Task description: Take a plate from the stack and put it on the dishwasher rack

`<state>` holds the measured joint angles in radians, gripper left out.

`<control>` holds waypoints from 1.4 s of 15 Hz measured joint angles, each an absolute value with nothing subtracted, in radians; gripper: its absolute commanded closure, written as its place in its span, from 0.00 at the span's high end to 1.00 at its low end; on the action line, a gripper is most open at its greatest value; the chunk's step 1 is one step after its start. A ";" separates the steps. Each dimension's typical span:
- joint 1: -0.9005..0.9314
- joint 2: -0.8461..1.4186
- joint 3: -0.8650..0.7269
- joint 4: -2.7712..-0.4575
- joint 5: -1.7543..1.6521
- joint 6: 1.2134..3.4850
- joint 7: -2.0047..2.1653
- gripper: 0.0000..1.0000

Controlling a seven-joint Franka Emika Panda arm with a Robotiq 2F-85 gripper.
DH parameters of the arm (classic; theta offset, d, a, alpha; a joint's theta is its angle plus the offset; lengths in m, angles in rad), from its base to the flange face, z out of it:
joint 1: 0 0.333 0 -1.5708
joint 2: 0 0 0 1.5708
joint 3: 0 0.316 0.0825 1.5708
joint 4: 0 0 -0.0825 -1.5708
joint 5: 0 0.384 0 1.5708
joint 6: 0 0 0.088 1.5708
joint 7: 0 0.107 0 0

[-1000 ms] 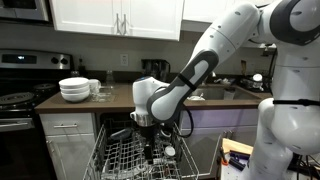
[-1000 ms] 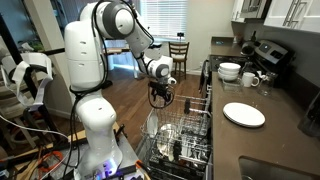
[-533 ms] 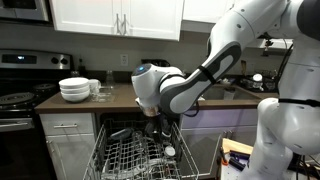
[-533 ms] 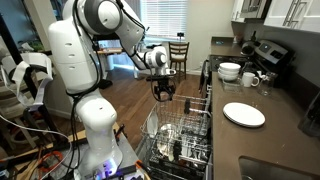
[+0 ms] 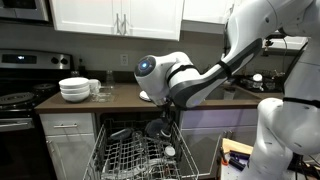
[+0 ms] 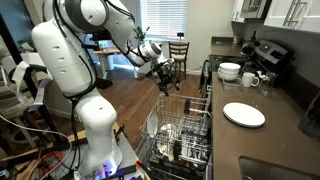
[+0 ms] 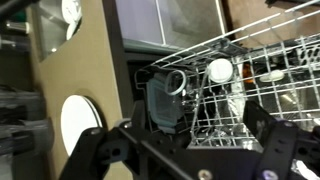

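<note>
The stack of flat white plates [image 6: 243,114] lies on the dark counter and shows as a white oval in the wrist view [image 7: 78,122]. In an exterior view the arm partly hides it. The grey wire dishwasher rack [image 5: 132,156] is pulled out below the counter and holds dishes; it also shows in the other views [image 6: 181,134] [image 7: 262,72]. My gripper [image 5: 168,108] hangs above the rack, away from the stack [image 6: 165,79]. In the wrist view its fingers [image 7: 190,152] are spread wide with nothing between them.
A taller pile of white bowls [image 5: 75,90] [image 6: 229,71] stands on the counter beside glasses [image 5: 97,87] and a mug [image 6: 251,79]. A stove [image 5: 20,100] is beside the cabinet. A glass [image 7: 176,83] and white dishes [image 7: 218,70] sit in the rack.
The arm has lifted the open gripper up out of the rack. The wrist has swung, and the rack's dishes have not moved.
</note>
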<state>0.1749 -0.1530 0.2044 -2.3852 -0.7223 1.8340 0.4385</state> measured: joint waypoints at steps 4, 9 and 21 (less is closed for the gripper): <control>0.175 -0.187 0.217 -2.396 -0.909 1.796 0.544 1.00; 0.175 -0.207 0.226 -2.429 -1.052 1.722 0.691 1.00; 0.169 -0.210 0.201 -2.430 -1.106 1.655 0.708 1.00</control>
